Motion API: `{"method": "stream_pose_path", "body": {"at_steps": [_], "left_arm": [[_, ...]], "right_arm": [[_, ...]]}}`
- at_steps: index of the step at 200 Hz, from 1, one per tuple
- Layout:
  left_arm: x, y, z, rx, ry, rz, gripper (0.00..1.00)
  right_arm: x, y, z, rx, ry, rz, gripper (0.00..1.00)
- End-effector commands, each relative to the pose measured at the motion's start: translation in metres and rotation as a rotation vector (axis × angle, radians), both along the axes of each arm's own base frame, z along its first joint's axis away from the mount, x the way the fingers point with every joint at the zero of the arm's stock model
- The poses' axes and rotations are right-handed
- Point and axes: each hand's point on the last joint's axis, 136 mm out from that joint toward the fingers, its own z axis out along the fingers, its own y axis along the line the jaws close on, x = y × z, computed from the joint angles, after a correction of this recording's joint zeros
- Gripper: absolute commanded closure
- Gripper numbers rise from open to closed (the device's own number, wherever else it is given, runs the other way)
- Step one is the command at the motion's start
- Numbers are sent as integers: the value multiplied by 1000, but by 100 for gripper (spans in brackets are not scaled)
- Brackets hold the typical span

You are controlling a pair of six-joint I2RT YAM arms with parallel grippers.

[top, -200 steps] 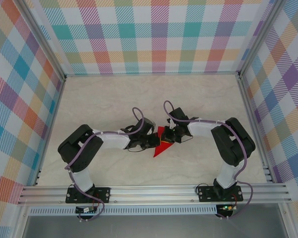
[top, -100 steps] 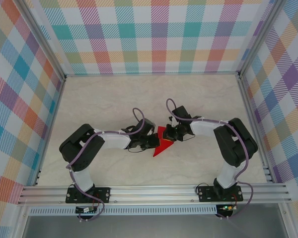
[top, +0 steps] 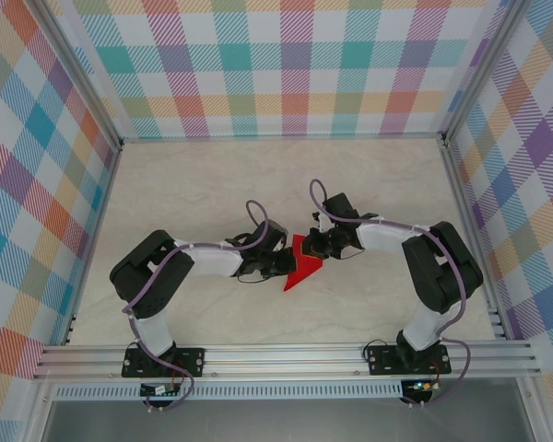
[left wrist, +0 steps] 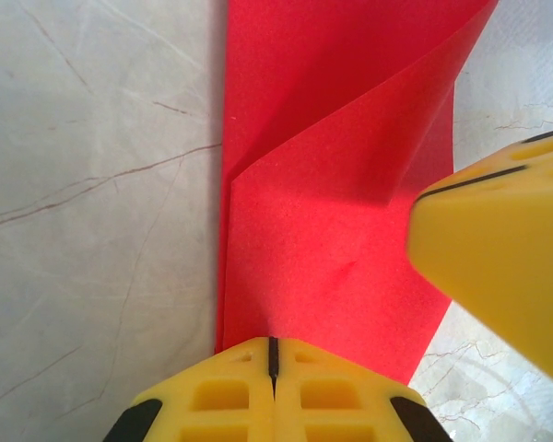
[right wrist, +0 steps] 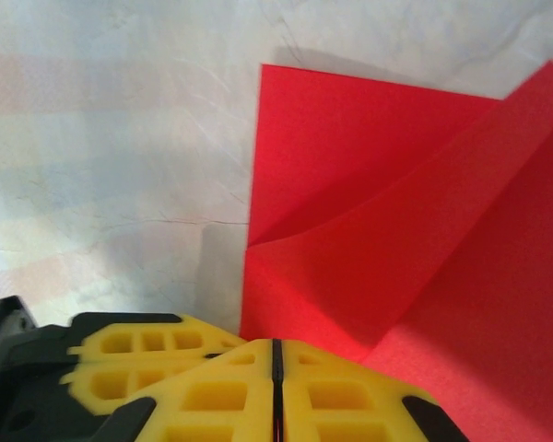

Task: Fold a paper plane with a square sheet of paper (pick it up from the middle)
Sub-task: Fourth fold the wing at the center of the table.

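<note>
The square sheet of paper [top: 300, 273] is bright red and lies folded on the marble table, a pointed wedge with its tip toward the near edge. This wedge is the paper plane as it stands. One flap [left wrist: 350, 157] rises off the layer beneath, with a slanted crease [right wrist: 378, 230] across it. My left gripper [top: 278, 265] is shut, its tips [left wrist: 273, 343] against the sheet's left edge. Opposite it, my right gripper [top: 315, 245] is shut too, tips [right wrist: 277, 345] at the upper right edge. Whether paper sits between either pair of jaws is hidden. The right gripper's yellow finger [left wrist: 498, 267] hovers over the sheet.
Checkered walls [top: 286, 64] enclose the table on three sides. An aluminium rail [top: 286, 357] runs along the near edge, carrying both arm bases. Bare marble [top: 212, 184] lies behind and to both sides of the arms.
My right arm has drawn slightly up and to the right along the sheet's edge. The left arm and the paper have stayed put.
</note>
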Motion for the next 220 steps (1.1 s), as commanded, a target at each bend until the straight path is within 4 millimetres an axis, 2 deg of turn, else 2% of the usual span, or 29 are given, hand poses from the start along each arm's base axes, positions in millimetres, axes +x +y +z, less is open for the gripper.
{"method": "stream_pose_path", "body": {"at_steps": [1,41,70,117,139,162,181,200,220], "left_arm": [[-22,36,-37,174,112,33,100],[-26,40,-40,192,126,34,100],[-34,42,-45,197,156,13,100],[-44,50,-55,216,187,3,100],[-44,49,-55,215,186,3,100],[-43,47,-54,212,183,3,100],[-41,47,-54,212,181,6,100],[-40,47,-54,218,179,9,100],[-39,47,-53,224,175,13,100]], "right_arm": [[1,-1,-8,-36,8,50,91],[13,-10,-21,-63,25,16,92],[32,-21,-19,8,24,-48,92],[61,-45,-19,0,12,-133,92],[71,-48,-7,17,-7,-158,92],[65,-40,23,99,-73,-140,92],[51,-33,40,149,-116,-105,91],[34,-22,37,145,-99,-45,91],[19,-13,24,134,-62,-5,91]]}}
